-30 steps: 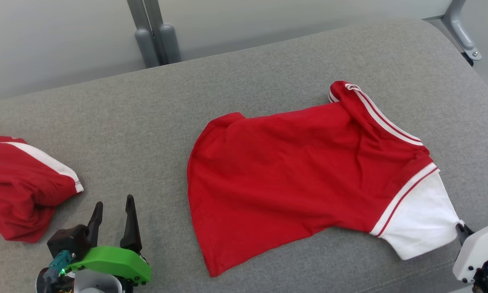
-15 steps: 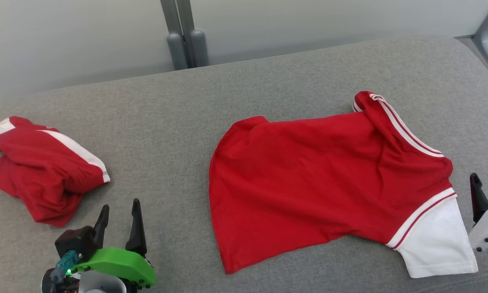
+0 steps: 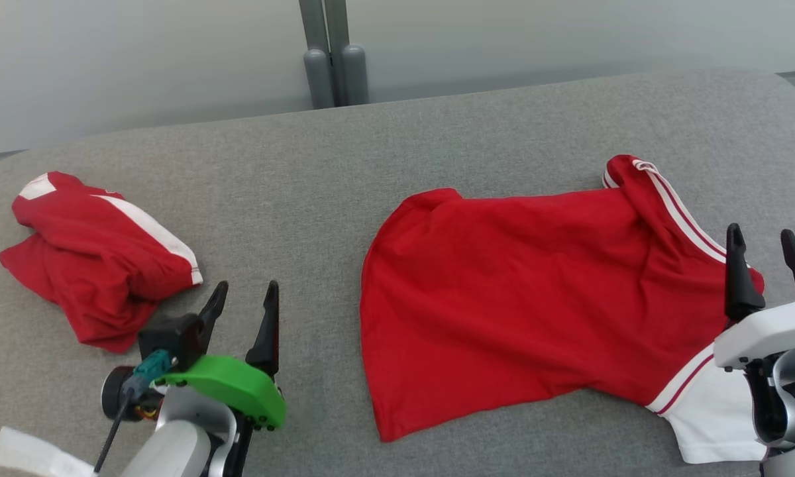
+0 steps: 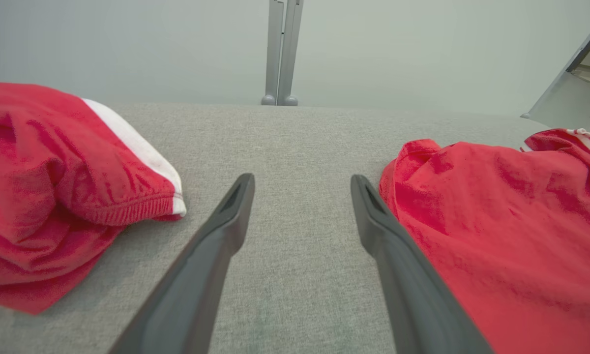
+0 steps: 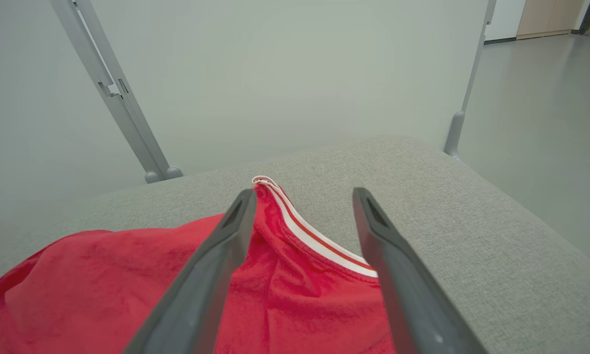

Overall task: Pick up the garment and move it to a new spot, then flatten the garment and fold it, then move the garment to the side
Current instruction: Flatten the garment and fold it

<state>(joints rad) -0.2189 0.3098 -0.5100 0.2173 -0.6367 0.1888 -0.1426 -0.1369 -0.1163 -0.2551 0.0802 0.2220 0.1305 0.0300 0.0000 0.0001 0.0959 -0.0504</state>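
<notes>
Two red garments lie on one broad desk [image 3: 397, 152] covered in grey fabric, with a pale wall [image 3: 139, 59] behind it. The larger one is the garment [image 3: 503, 298] I am working on: it lies spread out on the right half of the desk, mostly flat with a few soft wrinkles, its hem end toward the middle and its neck end toward the right edge. Well apart from it, on the left half, sits a crumpled red bundle [image 3: 93, 265] with a white band across it. My right jaws stand wide and hold nothing. They hover at the garment's right end, and from the head camera one of the dark fingers [image 3: 739, 278] overlaps the red cloth while the other shows against bare grey. I cannot tell whether either tip touches the fabric. My left jaws are also spread wide and empty, over bare desk between the bundle and the garment's hem, with a green cover [image 3: 232, 391] on the wrist behind them. A white sleeve [image 3: 715, 424] sticks out at the garment's near right corner, edged in a thin red and white line. Two grey posts [image 3: 334, 66] rise side by side behind the desk's far edge. Smallest is the striped trim [image 5: 314, 236], which my right wrist camera shows running between the two fingers.
</notes>
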